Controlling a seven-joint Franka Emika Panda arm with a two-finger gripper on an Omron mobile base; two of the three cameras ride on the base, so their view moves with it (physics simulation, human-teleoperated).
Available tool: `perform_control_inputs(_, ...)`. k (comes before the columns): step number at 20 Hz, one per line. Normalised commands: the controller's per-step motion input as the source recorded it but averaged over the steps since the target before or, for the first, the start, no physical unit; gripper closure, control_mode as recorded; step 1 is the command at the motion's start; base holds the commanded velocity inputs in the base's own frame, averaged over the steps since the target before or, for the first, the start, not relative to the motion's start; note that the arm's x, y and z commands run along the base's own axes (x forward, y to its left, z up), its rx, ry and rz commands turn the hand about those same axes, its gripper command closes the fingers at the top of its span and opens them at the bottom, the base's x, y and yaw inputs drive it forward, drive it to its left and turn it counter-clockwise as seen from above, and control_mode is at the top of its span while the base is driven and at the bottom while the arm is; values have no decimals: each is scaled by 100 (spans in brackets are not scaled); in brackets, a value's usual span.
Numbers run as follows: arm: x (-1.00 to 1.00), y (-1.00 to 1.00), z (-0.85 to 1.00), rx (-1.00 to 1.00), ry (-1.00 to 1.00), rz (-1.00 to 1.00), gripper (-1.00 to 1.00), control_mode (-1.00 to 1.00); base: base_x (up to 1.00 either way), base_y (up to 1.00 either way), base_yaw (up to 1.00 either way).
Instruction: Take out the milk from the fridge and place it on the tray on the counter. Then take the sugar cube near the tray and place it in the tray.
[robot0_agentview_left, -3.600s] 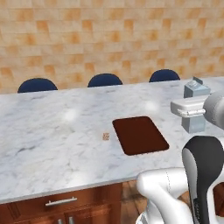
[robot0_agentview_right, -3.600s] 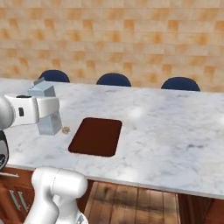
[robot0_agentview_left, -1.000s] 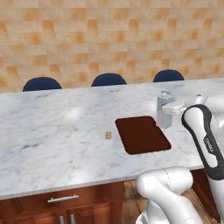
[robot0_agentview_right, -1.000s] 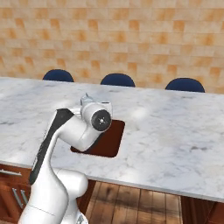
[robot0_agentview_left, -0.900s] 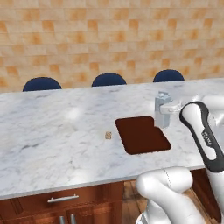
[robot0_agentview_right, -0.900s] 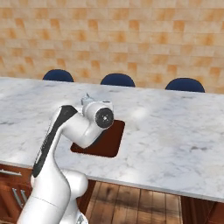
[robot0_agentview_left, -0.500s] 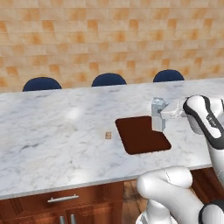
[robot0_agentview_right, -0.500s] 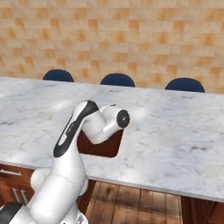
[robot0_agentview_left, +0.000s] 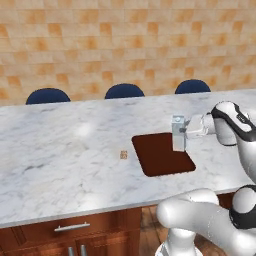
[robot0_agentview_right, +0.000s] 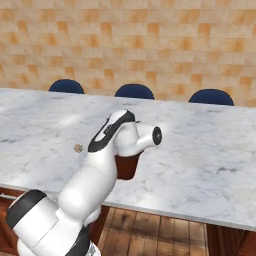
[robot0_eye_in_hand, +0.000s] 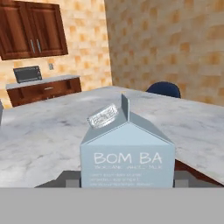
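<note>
The pale grey-blue milk (robot0_agentview_left: 178, 132) carton stands upright over the right part of the dark reddish-brown tray (robot0_agentview_left: 159, 156), and my gripper (robot0_agentview_left: 186, 131) is shut on it from the right. I cannot tell whether its base touches the tray. In the hand view the milk (robot0_eye_in_hand: 127, 151) fills the foreground between my dark fingertips (robot0_eye_in_hand: 69, 178). The tiny tan sugar cube (robot0_agentview_left: 123, 155) lies on the marble counter (robot0_agentview_left: 60, 155) just left of the tray. From the right base my arm covers most of the tray (robot0_agentview_right: 127, 169); the sugar cube (robot0_agentview_right: 78, 148) shows to its left. The fridge is out of view.
Three blue chair backs (robot0_agentview_left: 124, 91) line the counter's far side before a tan tiled wall. Wood drawers with silver handles (robot0_agentview_left: 72, 227) sit under the near edge. A microwave (robot0_eye_in_hand: 27, 74) and wall cabinets show far off in the hand view.
My arm has swung out over the counter, carrying the milk leftward and a little lower, from past the tray's right edge to over the tray. The sugar cube and tray have not moved.
</note>
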Motion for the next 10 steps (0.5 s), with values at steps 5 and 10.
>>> perform_control_inputs(5, 39, -5, -46, 0, 0, 9, 100, -100, 0, 0, 0)
perform_control_inputs(10, 39, 0, -43, 1, -2, 10, 100, -100, 0, 0, 0)
